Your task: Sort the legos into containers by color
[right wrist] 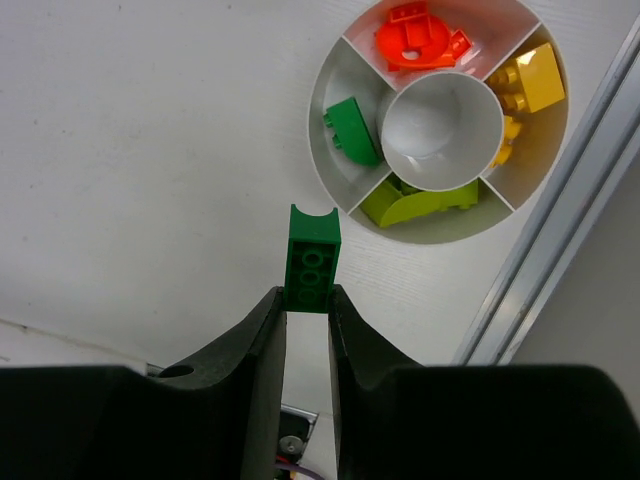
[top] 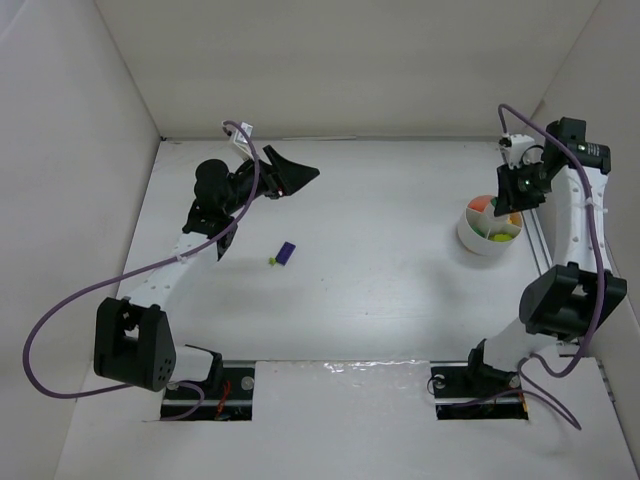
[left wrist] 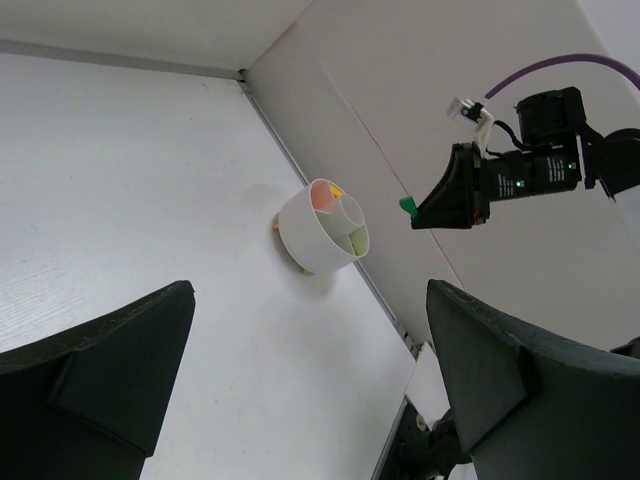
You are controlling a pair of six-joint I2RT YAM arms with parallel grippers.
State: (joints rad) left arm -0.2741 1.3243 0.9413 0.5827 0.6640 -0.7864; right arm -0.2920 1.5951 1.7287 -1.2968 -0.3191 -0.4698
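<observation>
Mostly done: red, yellow, lime and one dark green sat in the bowl wedges. Right jaws pinched another dark green brick up near the bowl; left jaws hung wide, empty. A purple brick and lime bit waited on the counter.

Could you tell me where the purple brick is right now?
Top view: the purple brick lies on the table left of centre, beside a tiny lime brick, far from the bowl at right.
</observation>
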